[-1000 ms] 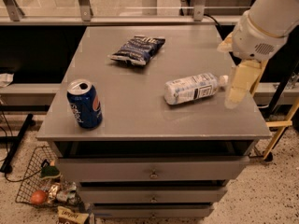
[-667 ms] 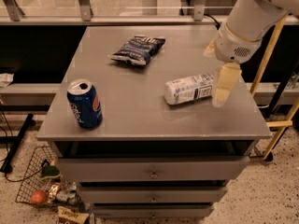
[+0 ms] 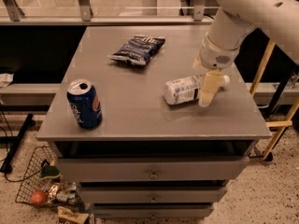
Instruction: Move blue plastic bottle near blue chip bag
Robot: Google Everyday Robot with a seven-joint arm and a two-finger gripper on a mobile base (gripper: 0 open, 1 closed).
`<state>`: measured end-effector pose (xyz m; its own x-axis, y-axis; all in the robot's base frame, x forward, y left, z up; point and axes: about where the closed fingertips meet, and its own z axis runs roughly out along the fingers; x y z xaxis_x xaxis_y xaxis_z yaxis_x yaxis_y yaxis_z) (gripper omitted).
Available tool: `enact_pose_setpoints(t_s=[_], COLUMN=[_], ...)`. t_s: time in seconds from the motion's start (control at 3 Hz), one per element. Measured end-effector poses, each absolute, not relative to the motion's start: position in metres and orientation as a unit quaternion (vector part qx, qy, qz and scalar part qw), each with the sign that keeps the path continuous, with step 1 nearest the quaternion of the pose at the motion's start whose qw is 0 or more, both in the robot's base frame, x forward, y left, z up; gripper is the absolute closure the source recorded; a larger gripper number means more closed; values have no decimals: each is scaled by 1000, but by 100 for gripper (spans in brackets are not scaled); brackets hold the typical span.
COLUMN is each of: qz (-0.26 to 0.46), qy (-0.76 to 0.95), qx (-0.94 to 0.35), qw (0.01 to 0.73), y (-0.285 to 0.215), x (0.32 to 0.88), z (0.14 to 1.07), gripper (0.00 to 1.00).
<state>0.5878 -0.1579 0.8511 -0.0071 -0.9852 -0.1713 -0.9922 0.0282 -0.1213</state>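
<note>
Camera view.
- Blue plastic bottle (image 3: 181,90): on its side on the desk (image 3: 140,120), right of centre, cap pointing right. Probably light, smooth and apt to roll, so grasp it across the labelled middle.
- Gripper (image 3: 206,97): hangs at the bottle's neck end. It is mostly open; whether it is closing cannot be told.
- Blue chip bag (image 3: 138,49): far left of the bottle, well apart.
- Can (image 3: 85,104): near left, upright.

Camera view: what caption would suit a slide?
End effector low at the cap end of the lying bottle; chip bag farther back on the cabinet top.
</note>
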Motion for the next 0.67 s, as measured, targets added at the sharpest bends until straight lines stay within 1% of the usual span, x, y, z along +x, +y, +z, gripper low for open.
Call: enact_pose_setpoints(t_s=[0.67], qz=[8], qy=[721], qx=[-684], qw=[107], y=[-165], x=[604], z=[848], gripper=[64])
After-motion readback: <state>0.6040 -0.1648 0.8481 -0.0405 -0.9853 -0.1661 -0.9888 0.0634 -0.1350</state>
